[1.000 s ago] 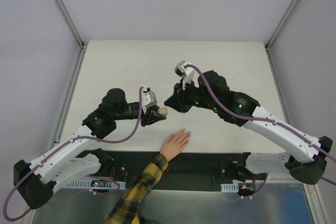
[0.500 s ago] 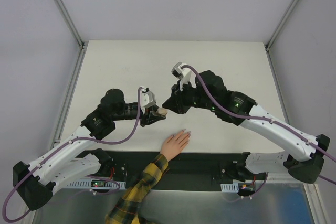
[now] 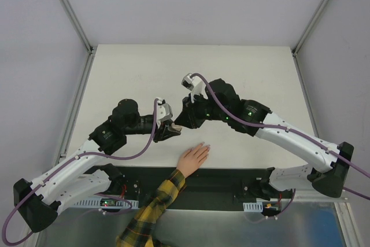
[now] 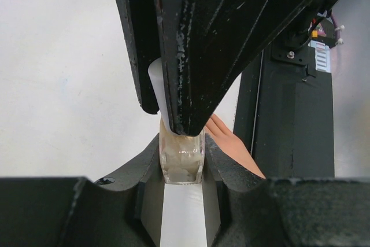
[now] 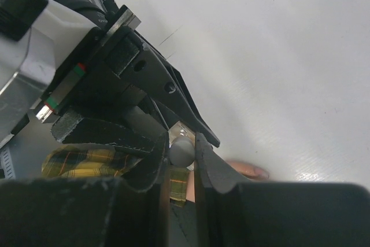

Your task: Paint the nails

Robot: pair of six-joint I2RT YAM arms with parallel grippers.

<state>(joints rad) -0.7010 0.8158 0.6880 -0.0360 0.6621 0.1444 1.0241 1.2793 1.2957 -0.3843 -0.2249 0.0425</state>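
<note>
**Bottle and cap gripped between two hands, nails waiting just to the near right**

The left hand point(image 3: 169, 130) is closed tight on a small beige glass bottle point(image 4: 181, 163), its two fingers pressing the glass from either side. The right hand point(image 3: 180, 119) comes in from the far right, and its jaws are nearly shut on the bottle's rounded white cap point(image 5: 181, 150). The two hands meet tip to tip above the white tabletop point(image 3: 243, 73). The bottle's neck points toward the right hand.

A light-skinned human hand point(image 3: 193, 159) lies flat, palm down, at the near edge of the tabletop. Its yellow-and-black plaid sleeve point(image 3: 156, 206) runs off to the near left. The fingers point far and slightly right, so their long axis runs from near left to far right. The nails point(image 3: 206, 147) sit at the far-right ends of those fingers, to the near right of both hands and close by without touching them.

Both hands are about equally near the fingertips. The right hand grips the cap, so it is probably the one that has to lift away and swing toward the near right.

A lot stays hidden. The top view shows the nails as tiny tips, but their pale pinkish colour can be read. In the wrist views the black fingers cover most of the bottle and cap, and only slivers of skin show behind them. No brush is visible, and it is unclear whether the cap is screwed on or loose.
</note>
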